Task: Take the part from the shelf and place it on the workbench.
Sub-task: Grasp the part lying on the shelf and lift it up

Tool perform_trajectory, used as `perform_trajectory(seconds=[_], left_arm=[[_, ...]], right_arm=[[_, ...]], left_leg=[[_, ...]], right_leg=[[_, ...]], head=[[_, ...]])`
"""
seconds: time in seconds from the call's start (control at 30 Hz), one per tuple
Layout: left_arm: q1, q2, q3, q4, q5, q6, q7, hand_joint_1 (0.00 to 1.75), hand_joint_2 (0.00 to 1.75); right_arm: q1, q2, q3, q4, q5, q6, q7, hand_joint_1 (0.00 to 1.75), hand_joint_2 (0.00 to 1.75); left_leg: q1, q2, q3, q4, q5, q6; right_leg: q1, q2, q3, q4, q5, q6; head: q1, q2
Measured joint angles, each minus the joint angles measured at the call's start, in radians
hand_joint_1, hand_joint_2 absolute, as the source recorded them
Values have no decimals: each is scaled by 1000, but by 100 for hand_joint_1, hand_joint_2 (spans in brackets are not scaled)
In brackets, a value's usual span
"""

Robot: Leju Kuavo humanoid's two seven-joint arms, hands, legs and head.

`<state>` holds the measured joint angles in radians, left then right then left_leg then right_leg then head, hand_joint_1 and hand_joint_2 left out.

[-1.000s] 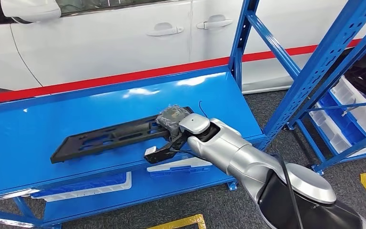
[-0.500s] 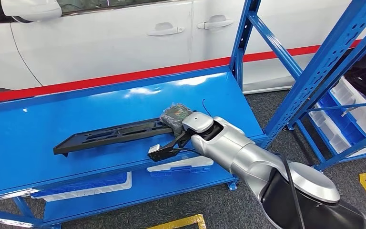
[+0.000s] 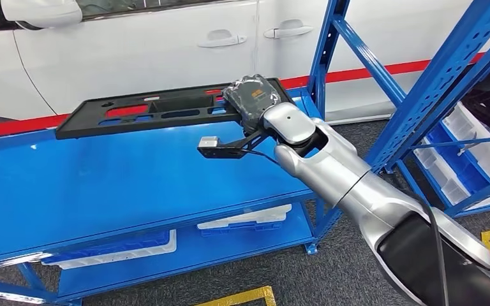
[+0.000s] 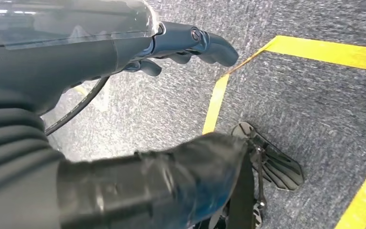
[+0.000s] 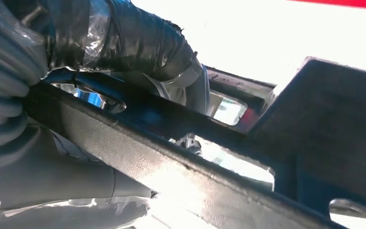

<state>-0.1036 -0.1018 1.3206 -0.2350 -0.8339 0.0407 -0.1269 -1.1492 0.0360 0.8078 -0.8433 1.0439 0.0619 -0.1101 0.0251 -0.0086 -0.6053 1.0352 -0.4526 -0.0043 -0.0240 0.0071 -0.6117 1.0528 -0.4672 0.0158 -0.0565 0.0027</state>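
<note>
Where the right hand [image 3: 250,95] grips the part [image 3: 159,110], its fingers are hidden.

Matt black plastic part [image 3: 159,109]; glossy blue painted metal shelf [image 3: 134,178]; rough grey carpet floor [image 4: 314,109].

The right hand [image 3: 251,95] is wrapped in dark film, and its fingers are hidden where they close on the end of the long black part [image 3: 159,109]. In the right wrist view, the part [image 5: 181,157] runs off the frame and glare washes out the background. The left hand [image 4: 181,45] is partly covered by its clear cover. The white car [image 3: 134,51] is cut off by the frame's top.
</note>
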Motion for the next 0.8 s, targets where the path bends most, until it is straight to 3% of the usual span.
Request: perform_trajectory(seconds=[0.4, 0.8], left_arm=[[-1, 0, 0, 0, -2, 0, -1, 0, 175], [0, 8, 1, 0, 14, -19, -15, 0, 175]], right_arm=[[2, -30, -75, -80, 20, 8, -4, 175, 175], [3, -95, -144, -238, 10, 62, -4, 175, 175]], left_leg=[[0, 0, 0, 0, 0, 0], [0, 0, 0, 0, 0, 0]], right_leg=[[0, 0, 0, 0, 0, 0], [0, 0, 0, -1, 0, 0]], head=[[0, 0], [0, 0]])
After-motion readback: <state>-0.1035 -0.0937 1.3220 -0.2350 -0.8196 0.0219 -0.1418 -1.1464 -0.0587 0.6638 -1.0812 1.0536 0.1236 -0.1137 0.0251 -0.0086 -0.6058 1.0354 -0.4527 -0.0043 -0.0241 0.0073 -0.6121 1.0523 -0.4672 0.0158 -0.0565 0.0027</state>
